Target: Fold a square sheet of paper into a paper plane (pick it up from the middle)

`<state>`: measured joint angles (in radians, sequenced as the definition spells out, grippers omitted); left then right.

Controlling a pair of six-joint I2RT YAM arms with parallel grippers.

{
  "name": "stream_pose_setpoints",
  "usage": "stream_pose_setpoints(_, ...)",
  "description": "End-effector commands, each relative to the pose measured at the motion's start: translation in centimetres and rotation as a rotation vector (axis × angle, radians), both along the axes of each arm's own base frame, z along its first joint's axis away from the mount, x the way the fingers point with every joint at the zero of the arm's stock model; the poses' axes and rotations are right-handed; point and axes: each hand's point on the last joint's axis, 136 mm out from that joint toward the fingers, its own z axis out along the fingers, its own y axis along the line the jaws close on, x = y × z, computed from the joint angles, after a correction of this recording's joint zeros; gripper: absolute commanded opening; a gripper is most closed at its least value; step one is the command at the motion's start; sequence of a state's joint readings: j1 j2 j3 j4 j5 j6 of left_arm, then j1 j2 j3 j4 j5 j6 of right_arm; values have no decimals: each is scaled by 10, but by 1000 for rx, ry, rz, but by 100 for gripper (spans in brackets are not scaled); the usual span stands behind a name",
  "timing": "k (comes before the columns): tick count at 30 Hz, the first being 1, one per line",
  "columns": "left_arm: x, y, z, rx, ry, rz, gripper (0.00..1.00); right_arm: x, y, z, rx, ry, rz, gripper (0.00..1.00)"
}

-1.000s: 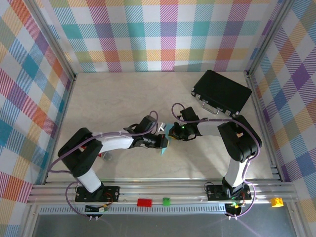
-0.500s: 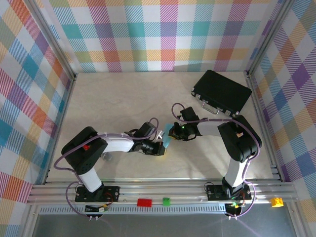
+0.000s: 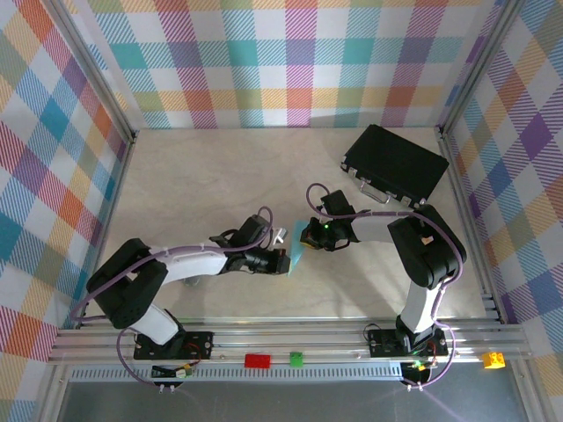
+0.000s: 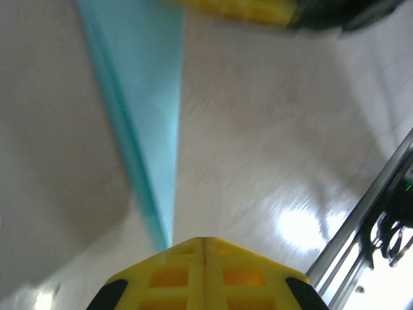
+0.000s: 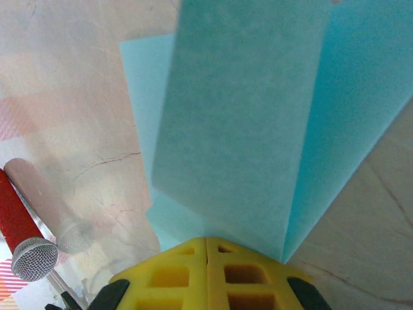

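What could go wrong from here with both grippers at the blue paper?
1. Tearing: the right gripper looks shut on the thin folded paper while the left gripper sweeps along it, so any snag could rip it.
2. Slipping: in the left wrist view the paper narrows to a tip at the fingers, so the shut fingers may slide off it, spoiling the fold.
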<state>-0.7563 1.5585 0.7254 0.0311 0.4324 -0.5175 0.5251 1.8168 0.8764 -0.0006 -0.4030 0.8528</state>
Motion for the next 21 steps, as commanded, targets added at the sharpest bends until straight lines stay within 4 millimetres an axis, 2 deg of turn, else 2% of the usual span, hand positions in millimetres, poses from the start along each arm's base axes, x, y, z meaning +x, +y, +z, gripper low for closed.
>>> stream_pose_setpoints(1, 39, -19, 14, -81, -41, 67, 0, -27, -30, -48, -154, 137, -52, 5)
stream_pose_setpoints(6, 57, -33, -5, -67, -18, 63, 1, -29, -29, -48, -142, 144, -56, 5)
stream_pose_setpoints(11, 56, -28, -36, 0, 26, 63, 1, -27, -24, -44, -113, 135, -47, 7)
stream_pose_setpoints(15, 37, -12, -60, 76, 76, 48, 0, -22, -16, -34, -73, 110, -28, 8)
stream_pose_setpoints(18, 19, 1, -73, 104, 122, 37, 0, -13, -12, -15, -59, 59, -4, 10)
stream_pose_setpoints(21, 1, 13, -83, 125, 162, 28, 0, -1, -17, 7, -78, -8, 4, 12)
